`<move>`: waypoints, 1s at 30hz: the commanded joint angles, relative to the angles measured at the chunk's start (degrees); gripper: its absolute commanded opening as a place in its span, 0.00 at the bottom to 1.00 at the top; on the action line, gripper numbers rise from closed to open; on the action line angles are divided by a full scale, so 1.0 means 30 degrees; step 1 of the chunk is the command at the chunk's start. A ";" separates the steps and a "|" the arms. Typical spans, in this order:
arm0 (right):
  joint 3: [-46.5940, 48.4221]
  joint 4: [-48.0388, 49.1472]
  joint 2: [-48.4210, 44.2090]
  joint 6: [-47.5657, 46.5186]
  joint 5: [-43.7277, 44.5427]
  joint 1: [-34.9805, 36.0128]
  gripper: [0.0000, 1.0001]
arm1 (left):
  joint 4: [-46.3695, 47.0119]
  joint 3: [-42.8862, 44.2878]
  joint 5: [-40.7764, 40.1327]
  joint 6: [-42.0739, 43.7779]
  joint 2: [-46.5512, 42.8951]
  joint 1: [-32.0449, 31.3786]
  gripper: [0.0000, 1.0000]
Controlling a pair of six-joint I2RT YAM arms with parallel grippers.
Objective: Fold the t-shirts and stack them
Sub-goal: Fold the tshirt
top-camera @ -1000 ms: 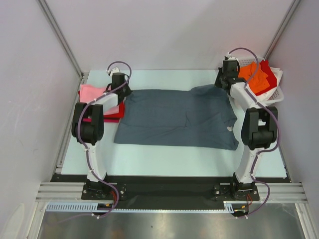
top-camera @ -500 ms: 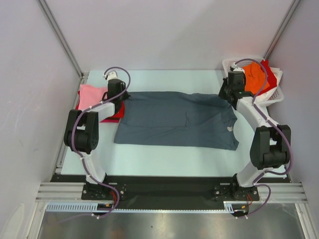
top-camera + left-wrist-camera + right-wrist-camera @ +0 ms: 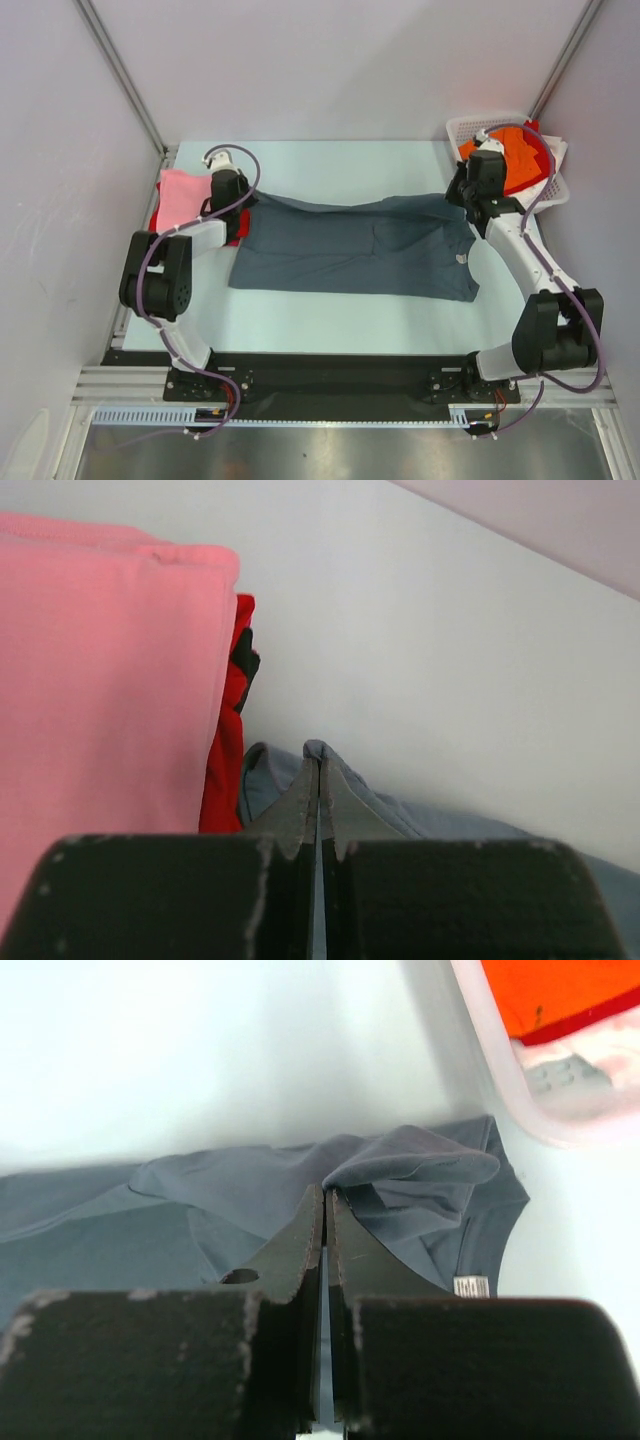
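A slate blue-grey t-shirt lies spread across the table's middle, its far edge lifted and drawn toward the front. My left gripper is shut on its far left corner. My right gripper is shut on its far right corner. A folded pink t-shirt lies on a red one at the left, also seen in the left wrist view. Orange and red tees fill the basket at the back right.
A white lattice basket stands at the back right corner, its rim near my right gripper. Grey walls close the table on three sides. The shirt's label shows near its neck.
Both grippers have pulled the shirt's far edge toward the front, so the far part is lifted and narrower. Both arms have swung outward.
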 commanded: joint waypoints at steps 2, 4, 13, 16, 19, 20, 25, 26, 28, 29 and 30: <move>-0.1223 0.0154 -0.1665 0.0230 0.0149 0.0086 0.00 | 0.1413 -0.1283 0.0064 0.0128 -0.1749 0.0062 0.00; -0.1576 0.0154 -0.2309 0.0317 0.0178 0.0028 0.00 | 0.1589 -0.1637 -0.0025 0.0098 -0.2303 0.0062 0.00; -0.2808 -0.0402 -0.3980 0.0376 0.0267 -0.0030 0.00 | 0.2263 -0.4039 -0.0230 -0.0692 -0.3888 -0.0114 0.00; -0.3537 -0.0491 -0.4566 0.0580 0.0237 0.0028 0.00 | 0.2263 -0.4683 -0.0494 -0.0897 -0.4327 -0.0114 0.00; -0.4881 -0.0199 -0.5386 0.0990 0.0296 0.0028 0.00 | 0.2817 -0.5678 -0.0641 -0.1337 -0.4796 -0.0114 0.00; -0.5208 -0.0053 -0.5852 0.1281 0.0295 0.0028 0.00 | 0.3110 -0.6203 -0.0670 -0.1540 -0.4884 -0.0201 0.00; -0.7755 0.0709 -0.7757 0.2162 0.1027 0.0028 0.00 | 0.3873 -0.7525 -0.1050 -0.1835 -0.5498 -0.0377 0.00; -0.8659 0.1001 -0.8109 0.2279 0.1115 0.0028 0.00 | 0.4194 -0.8078 -0.1196 -0.1980 -0.5645 -0.0378 0.00; -0.9397 0.1120 -0.9164 0.2631 0.0970 0.0057 0.00 | 0.4430 -0.8637 -0.1431 -0.2186 -0.6199 -0.0378 0.00; -1.0067 0.1179 -0.9457 0.2690 0.0853 0.0115 0.00 | 0.4547 -0.9162 -0.1461 -0.2535 -0.6377 -0.0407 0.00; -1.0335 0.1092 -0.9837 0.2748 0.0649 0.0145 0.00 | 0.4548 -0.9458 -0.1490 -0.2828 -0.6640 -0.0465 0.00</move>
